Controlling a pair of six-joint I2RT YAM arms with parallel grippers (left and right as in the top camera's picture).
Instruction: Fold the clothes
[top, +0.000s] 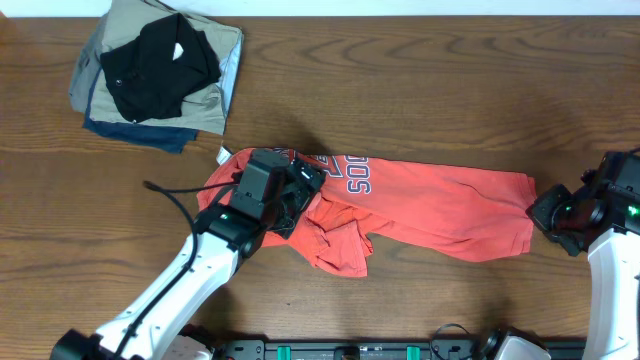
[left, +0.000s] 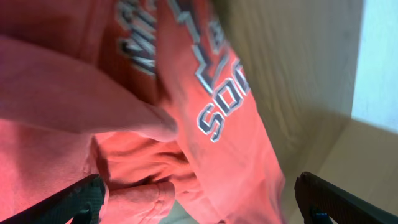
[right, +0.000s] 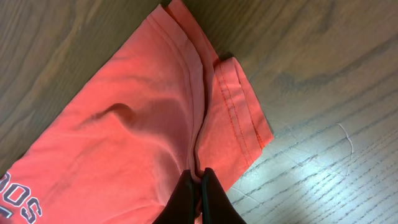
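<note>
Across the middle of the wooden surface, we see the coral-red T-shirt lying stretched out. Its long axis runs left to right, with the lettered chest toward our left and the hem toward our right. At the hem end, the right end effector sits on the shirt's edge. In its wrist view the fingers are pressed together on a ridge of fabric just inside the hem, so we read it as pinching the shirt. At the other end, the left end effector hangs over the chest beside some bunched cloth. Its wrist view shows the fingers spread wide, with cloth below and nothing between them. The garment therefore runs from the right end effector straight toward the left one. We judge that the left needs a hold near the collar end before either end is carried over. The stack of folded garments lies well apart in the far left corner.
</note>
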